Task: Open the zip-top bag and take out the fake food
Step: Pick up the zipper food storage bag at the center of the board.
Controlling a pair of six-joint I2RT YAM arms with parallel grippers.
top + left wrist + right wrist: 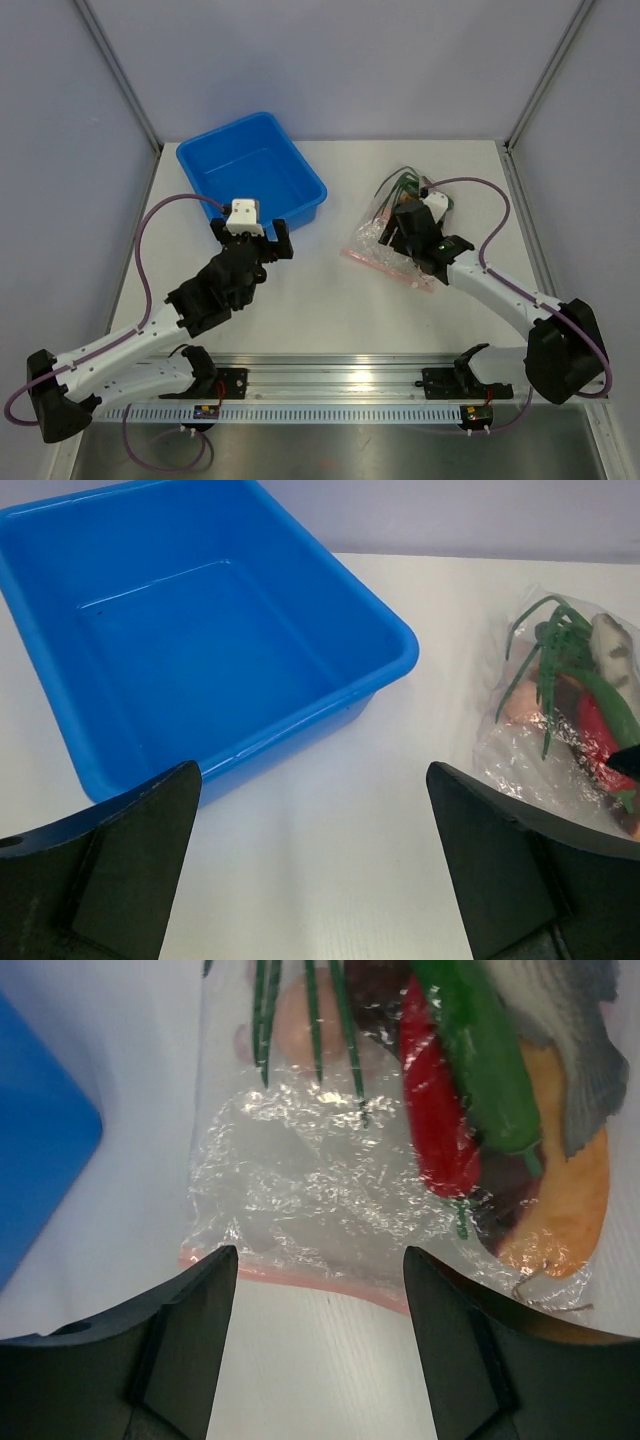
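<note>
The right gripper point(320, 1257) hangs with its jaws parted and nothing between them. It is just over the zip-top bag point(300, 1180), whose pink zip strip point(300, 1273) lies right at its fingertips. Any print on the plastic is too faint to read. The fake food point(440, 1110) sits inside, beyond the strip. The left gripper point(312, 775), spread wide and empty, faces the blue tub point(200, 630) ahead and to its left, with the bag off to its right.
</note>
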